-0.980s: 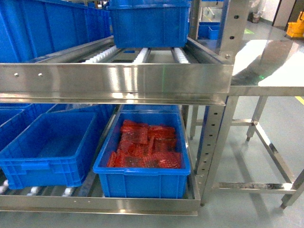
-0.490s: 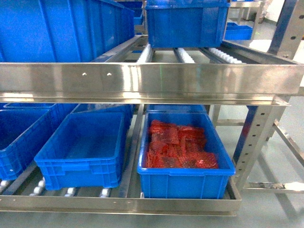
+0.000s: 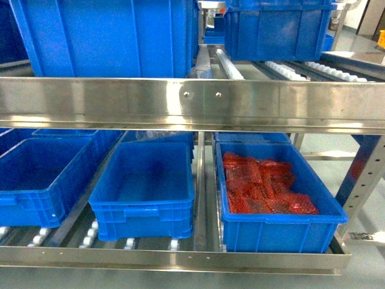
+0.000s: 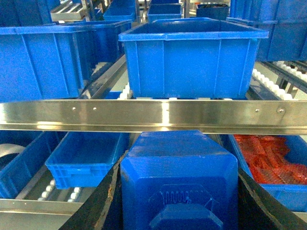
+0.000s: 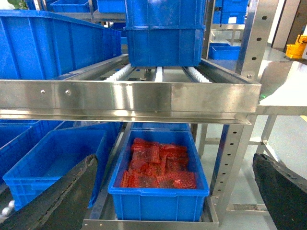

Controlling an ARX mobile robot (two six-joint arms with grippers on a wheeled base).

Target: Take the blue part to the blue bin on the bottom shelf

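The blue part, a chunky moulded block, fills the space between the dark fingers of my left gripper, which is shut on it in front of the rack. On the bottom shelf an empty blue bin stands in the middle lane on white rollers; it also shows low and to the left as the blue bin in the left wrist view. My right gripper is open with nothing between its fingers. Neither gripper shows in the head view.
A like crate of red bagged pieces sits right of the empty bin. Another blue crate is on its left. The upper shelf's steel front rail crosses the view, with large blue crates on it. A steel upright stands at the right.
The head view has shifted left along the rack: the red-filled crate and empty bin slid rightward in the frame, and the steel table left the view.
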